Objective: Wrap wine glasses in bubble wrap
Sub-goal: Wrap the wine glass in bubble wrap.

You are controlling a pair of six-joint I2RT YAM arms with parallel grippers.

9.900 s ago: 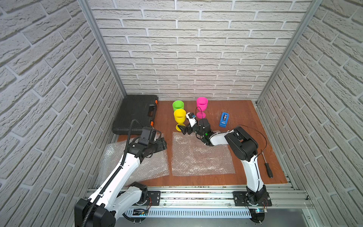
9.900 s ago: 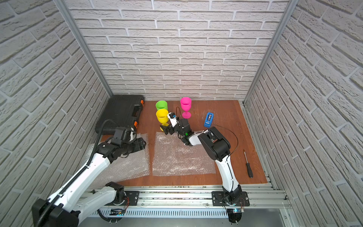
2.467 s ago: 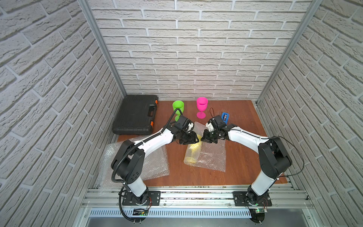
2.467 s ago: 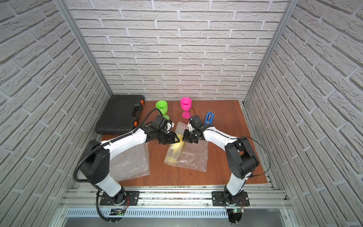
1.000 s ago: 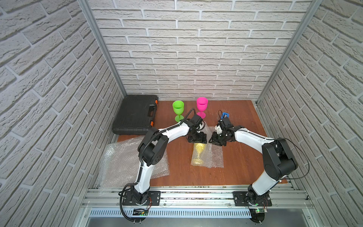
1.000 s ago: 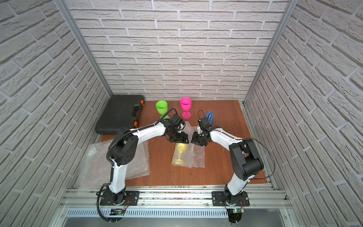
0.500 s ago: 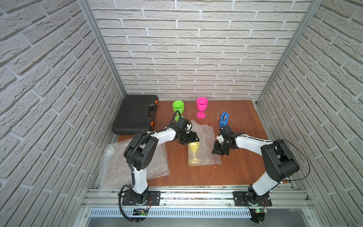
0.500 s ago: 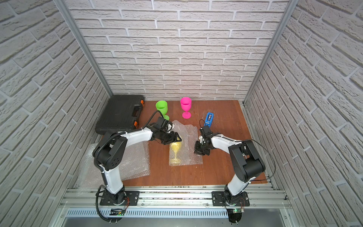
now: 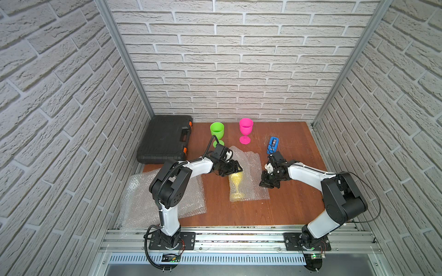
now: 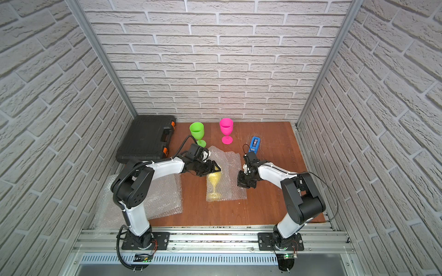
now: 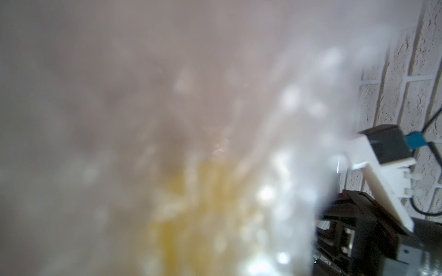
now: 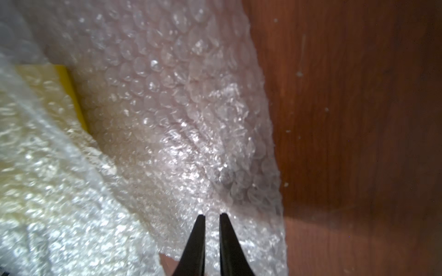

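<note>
Yellow goblet [image 9: 236, 185]: lies in the middle, partly rolled in bubble wrap [image 9: 253, 172].
Left gripper [image 9: 233, 167]: at its far end; grip unclear.
Right gripper [image 12: 211, 216]: nearly closed, at the wrap's right edge.
Remaining: green goblet [image 9: 217, 130] and pink goblet [image 9: 245, 126], far, unwrapped.

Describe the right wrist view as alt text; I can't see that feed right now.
The right pincer, black tips nearly closed with a thin gap, sits at the edge of the bubble wrap; a pinch can't be confirmed. The yellow goblet shows under a fold of wrap, with wooden table beside the sheet.
</note>
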